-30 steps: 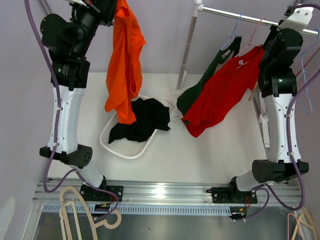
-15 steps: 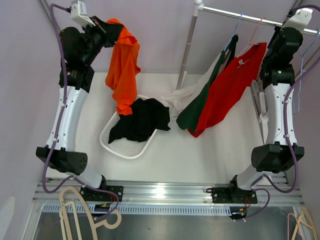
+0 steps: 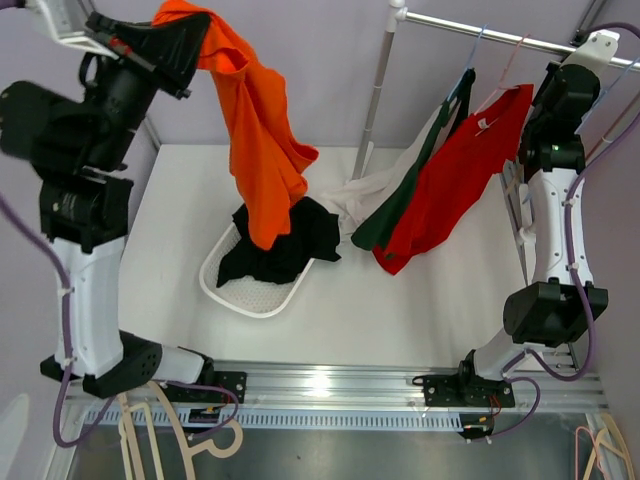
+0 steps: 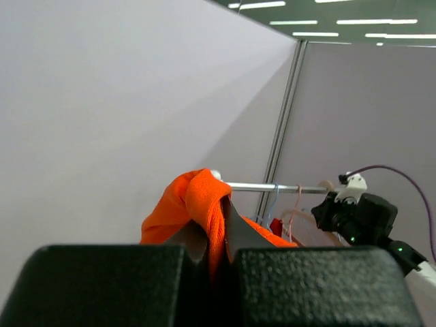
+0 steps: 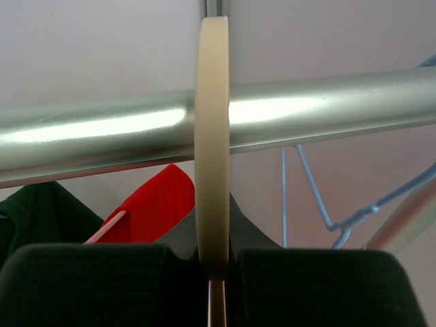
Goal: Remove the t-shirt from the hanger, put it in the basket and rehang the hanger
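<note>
Left of the rail (image 3: 500, 36), my left gripper (image 4: 215, 237) is raised high, jaws closed tight on a bunched fold of the orange t-shirt (image 3: 255, 140). The shirt is off the hanger and hangs full length from my fingers. From above, its lower end overlaps the black clothes (image 3: 290, 245) heaped in a white basket (image 3: 245, 298) below and left of the rail.

At the rail's right end, my right gripper (image 5: 216, 264) is pinched narrow on the cream hanger hook (image 5: 211, 122), which loops over the rail. A red shirt (image 3: 455, 190) and a green one (image 3: 400, 205) hang from the rail just beside my right arm. A white garment (image 3: 365, 188) trails out to their left. Blue wire hangers (image 5: 310, 197) crowd the rail to the right of the hook. The rail's upright post (image 3: 380, 90) stands between the orange shirt and the hanging clothes.
</note>
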{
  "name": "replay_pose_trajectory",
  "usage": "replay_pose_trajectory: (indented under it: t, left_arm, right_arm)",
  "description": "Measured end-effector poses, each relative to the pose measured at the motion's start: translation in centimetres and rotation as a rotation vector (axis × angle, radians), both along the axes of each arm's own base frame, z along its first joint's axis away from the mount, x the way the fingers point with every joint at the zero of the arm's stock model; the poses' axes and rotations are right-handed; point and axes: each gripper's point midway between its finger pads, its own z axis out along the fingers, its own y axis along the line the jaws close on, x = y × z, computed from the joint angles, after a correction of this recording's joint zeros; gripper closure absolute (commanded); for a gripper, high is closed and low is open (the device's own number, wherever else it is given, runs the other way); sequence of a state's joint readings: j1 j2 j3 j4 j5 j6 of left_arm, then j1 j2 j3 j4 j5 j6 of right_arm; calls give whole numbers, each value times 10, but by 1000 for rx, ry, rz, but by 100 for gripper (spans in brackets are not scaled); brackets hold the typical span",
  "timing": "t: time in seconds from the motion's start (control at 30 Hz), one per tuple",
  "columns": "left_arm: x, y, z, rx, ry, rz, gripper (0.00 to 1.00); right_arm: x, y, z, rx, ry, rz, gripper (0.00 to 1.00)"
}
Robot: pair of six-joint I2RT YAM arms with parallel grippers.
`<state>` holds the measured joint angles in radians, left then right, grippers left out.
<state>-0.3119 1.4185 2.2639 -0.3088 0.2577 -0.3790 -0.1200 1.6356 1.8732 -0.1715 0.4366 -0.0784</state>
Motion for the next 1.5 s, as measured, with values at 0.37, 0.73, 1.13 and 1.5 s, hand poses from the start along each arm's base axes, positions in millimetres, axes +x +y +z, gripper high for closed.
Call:
replay_pose_trajectory:
  t: [0.37, 0.73, 1.13, 1.5]
  left_arm:
    - [-14, 18, -46, 15, 71, 73, 99]
    - [36, 13, -112, 76, 249, 137, 99]
    - [27, 18, -195, 64, 388, 141, 99]
    - [-10, 26, -362, 43, 699, 129, 99]
  right_arm:
    - [1, 0, -1, 20, -33, 0, 100]
    - [-6, 2, -1, 25, -42, 2, 100]
    - [-14, 3, -1, 39, -46, 1, 99]
    - [-21, 4, -3, 57, -13, -20, 62]
